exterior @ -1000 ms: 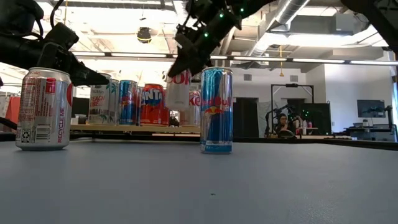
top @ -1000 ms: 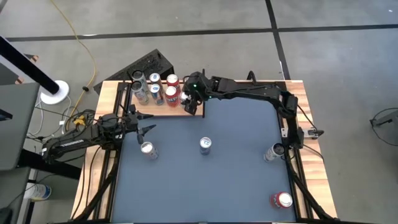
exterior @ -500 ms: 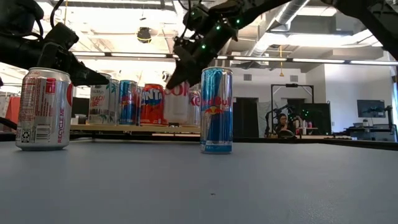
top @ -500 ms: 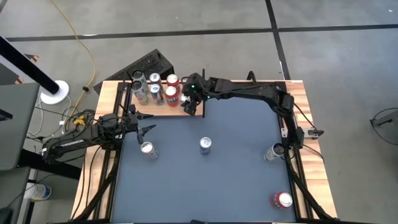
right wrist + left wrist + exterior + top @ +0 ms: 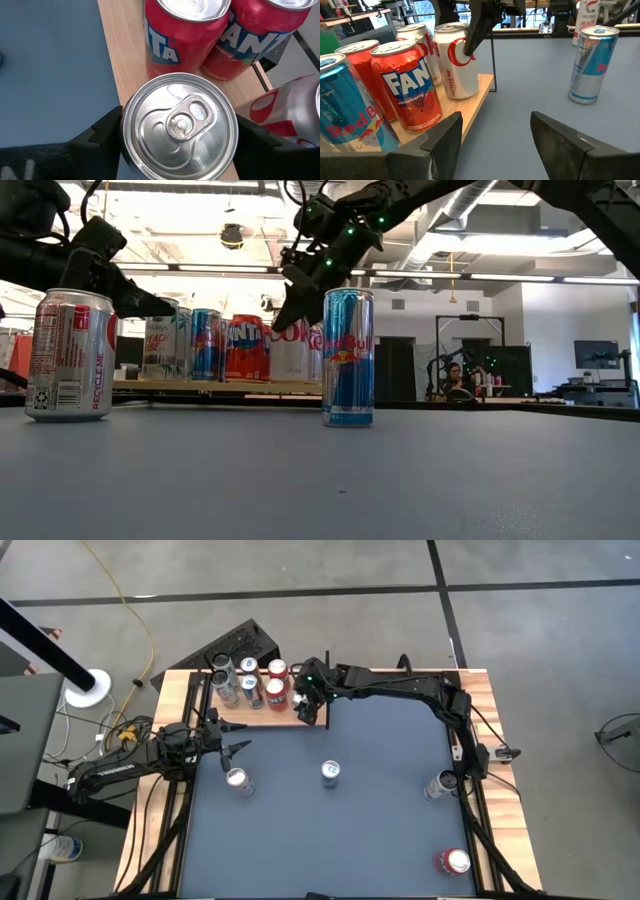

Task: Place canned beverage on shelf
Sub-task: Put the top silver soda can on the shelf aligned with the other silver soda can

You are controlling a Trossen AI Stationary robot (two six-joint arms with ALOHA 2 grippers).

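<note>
- Blue-topped bench with wooden edging sits on a grey concrete floor; from my low camera I see an open workshop behind it, with a seated person far off.
- On the bench's far left corner stands the flat light-brown wood-grain shelf on thin black posts, already carrying several upright cans, red strawberry Fanta cans among them.
- My right hand hangs over the shelf's near right corner, its fingers on either side of the white-and-silver Diet Coke can. That can stands upright on the shelf board, just beside the Fanta cans.
- From the right wrist camera, the can's silver lid fills the space between both fingers; I cannot tell whether they press it or have let go.
- My left hand hovers spread at the bench's left side, near the shelf, holding nothing.
- Loose on the bench: a silver recycle-marked can near the left hand, a tall slim blue-and-silver Red Bull can in the middle, a silver can at the right edge and a red can standing upright at the near right corner.
</note>
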